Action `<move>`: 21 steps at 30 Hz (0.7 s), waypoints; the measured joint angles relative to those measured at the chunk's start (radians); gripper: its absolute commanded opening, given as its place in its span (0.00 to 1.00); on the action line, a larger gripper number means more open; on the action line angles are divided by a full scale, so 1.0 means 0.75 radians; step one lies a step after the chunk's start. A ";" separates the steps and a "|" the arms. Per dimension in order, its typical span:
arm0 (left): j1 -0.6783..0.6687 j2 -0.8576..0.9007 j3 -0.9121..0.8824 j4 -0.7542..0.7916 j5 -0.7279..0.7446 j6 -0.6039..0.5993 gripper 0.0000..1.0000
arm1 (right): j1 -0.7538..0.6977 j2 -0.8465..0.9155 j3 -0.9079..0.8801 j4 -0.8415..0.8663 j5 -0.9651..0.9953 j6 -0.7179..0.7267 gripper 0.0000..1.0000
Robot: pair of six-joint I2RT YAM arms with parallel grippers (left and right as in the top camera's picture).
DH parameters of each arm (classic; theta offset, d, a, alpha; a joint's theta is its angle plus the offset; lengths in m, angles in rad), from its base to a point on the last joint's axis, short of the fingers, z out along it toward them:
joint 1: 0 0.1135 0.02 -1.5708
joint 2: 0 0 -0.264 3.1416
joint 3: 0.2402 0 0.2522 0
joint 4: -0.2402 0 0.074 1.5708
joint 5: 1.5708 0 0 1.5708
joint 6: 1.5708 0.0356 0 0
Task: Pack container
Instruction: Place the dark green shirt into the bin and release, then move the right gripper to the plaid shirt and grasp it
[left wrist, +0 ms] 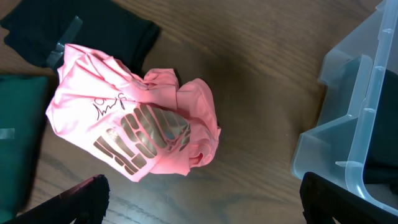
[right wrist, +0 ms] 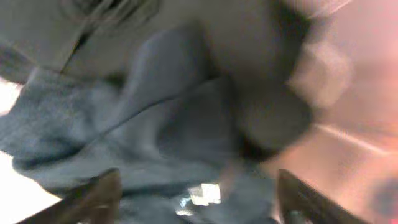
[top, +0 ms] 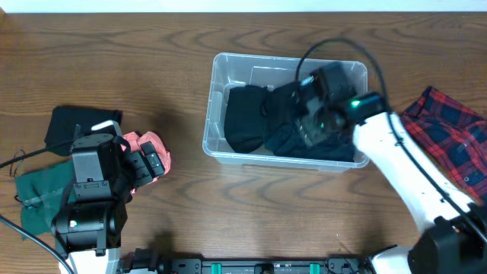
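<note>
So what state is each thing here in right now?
container: upright, open-topped, part-filled.
dark clothes: heaped inside it.
pink top: crumpled on table.
black garment: flat.
green garment: flat.
plaid shirt: rumpled on table.
left end effector: open, above pink top.
right end effector: open, inside container.

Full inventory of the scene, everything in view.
container: 1, clear, table centre
dark garments: at least 2, black and navy, inside container
pink shirt: 1, pink, crumpled, left of container
black garment: 1, black, far left
green garment: 1, green, front left
plaid shirt: 1, red and navy, right of container
table: 1, brown wood
left hand: 1, black, open, above pink shirt
right hand: 1, black, inside container, fingers apart
</note>
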 measured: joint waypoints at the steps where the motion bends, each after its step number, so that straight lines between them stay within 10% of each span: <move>1: 0.000 0.000 0.000 0.000 0.000 0.000 0.98 | -0.031 -0.022 0.024 0.010 0.043 0.009 0.99; 21: 0.000 0.000 0.000 0.000 0.000 -0.001 0.98 | -0.953 0.140 -0.085 0.113 0.356 -0.231 0.99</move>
